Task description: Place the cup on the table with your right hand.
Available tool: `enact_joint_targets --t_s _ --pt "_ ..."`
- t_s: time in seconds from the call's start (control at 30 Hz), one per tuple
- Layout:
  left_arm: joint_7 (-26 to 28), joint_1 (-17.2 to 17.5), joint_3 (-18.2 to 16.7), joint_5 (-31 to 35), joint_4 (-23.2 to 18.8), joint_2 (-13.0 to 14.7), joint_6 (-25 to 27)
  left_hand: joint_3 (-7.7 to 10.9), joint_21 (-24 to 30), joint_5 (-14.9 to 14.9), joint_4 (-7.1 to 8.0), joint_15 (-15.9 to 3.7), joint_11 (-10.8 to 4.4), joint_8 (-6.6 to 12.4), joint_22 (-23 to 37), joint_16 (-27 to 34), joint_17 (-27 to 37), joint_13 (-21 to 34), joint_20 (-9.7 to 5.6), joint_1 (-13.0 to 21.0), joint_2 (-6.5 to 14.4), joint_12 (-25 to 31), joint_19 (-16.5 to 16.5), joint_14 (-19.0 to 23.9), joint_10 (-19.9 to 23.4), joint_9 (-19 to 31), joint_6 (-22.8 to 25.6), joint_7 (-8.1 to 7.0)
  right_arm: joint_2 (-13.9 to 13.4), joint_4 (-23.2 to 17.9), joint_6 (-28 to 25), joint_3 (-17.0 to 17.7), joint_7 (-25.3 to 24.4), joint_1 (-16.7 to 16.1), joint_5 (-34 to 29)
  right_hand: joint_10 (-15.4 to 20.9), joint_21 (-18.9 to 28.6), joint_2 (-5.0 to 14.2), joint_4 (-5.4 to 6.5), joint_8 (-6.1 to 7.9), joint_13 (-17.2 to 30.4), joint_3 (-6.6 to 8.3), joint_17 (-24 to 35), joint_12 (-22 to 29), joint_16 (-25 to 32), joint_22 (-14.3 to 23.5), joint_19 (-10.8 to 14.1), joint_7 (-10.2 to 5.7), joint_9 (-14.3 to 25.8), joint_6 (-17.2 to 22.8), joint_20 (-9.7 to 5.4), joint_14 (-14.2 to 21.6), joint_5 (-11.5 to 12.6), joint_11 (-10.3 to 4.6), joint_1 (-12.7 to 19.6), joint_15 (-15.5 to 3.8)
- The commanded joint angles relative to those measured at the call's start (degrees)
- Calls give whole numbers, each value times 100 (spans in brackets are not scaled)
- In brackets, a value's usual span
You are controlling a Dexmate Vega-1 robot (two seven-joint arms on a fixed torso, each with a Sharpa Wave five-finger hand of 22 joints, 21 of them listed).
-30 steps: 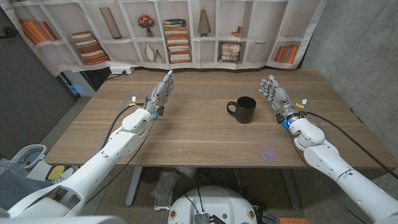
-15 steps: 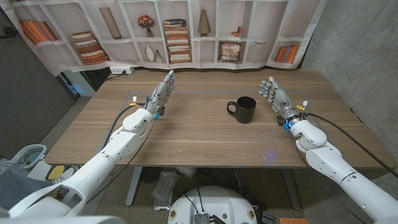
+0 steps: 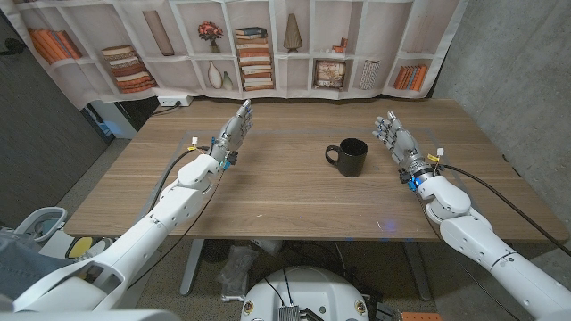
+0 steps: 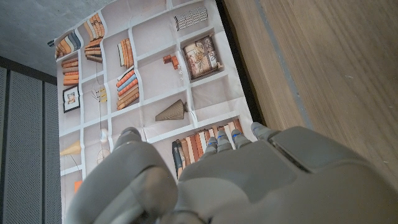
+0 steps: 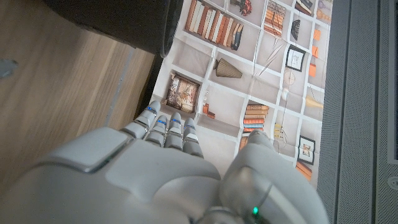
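So the cup [image 3: 349, 157] already stood on the surface [image 3: 268, 192], mid-right. The right hand [image 3: 398, 142] had drifted slightly back, fingers spread and empty; left hand [image 3: 232, 132] too. Looked basically done.

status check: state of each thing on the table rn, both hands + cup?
cup: upright on the table, handle toward the robot's left, nothing touching it
right hand: holds nothing, fingers extended, apart from the cup on the hand's left side
left hand: holds nothing, fingers extended, over the table's left part, far from the cup
table: wooden, bears the cup
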Motion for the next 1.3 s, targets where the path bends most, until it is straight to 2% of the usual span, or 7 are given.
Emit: enact_joint_targets --t_s 0.03,0.6,1.0,1.3 --pt "-30 -72 21 28 66 -32 -17 4 7 -16 -15 -14 -7 8 12 7 27 16 -276 69 13 14 -132 -119 -21 7 -36 -25 24 36 110 -2 16 -66 -37 22 -41 -10 -45 2 34 3 15 2 9 25 48 4 13 28 -80 31 7 5 49 -6" --pt "34 30 -16 28 -58 21 -20 -7 5 -28 -24 -7 -15 8 13 8 28 17 -255 89 20 13 -146 -121 -27 7 -37 -28 -21 72 302 -7 120 -141 -126 -22 -91 -73 -126 -6 34 -6 12 -17 -2 22 56 24 12 -5 -65 19 17 -18 135 -1" --pt "65 57 3 49 -115 23 -2 -16 6 -38 -28 -7 -31 8 14 6 28 17 -243 101 25 8 -154 -131 -39 7 -38 -32 -125 -7 354 17 63 -262 -256 -65 -143 -165 -249 -10 35 -5 10 -31 -11 17 60 11 12 -60 -48 -4 40 -30 286 6" --pt "100 93 13 67 -187 34 14 -23 8 -45 -30 -3 -12 10 14 10 29 17 -236 109 29 10 -155 -124 -35 7 -32 -42 -190 -83 446 43 -45 -389 -430 -123 -209 -254 -408 -9 37 13 9 -44 -25 11 62 -23 13 -123 4 -52 86 -35 504 21"
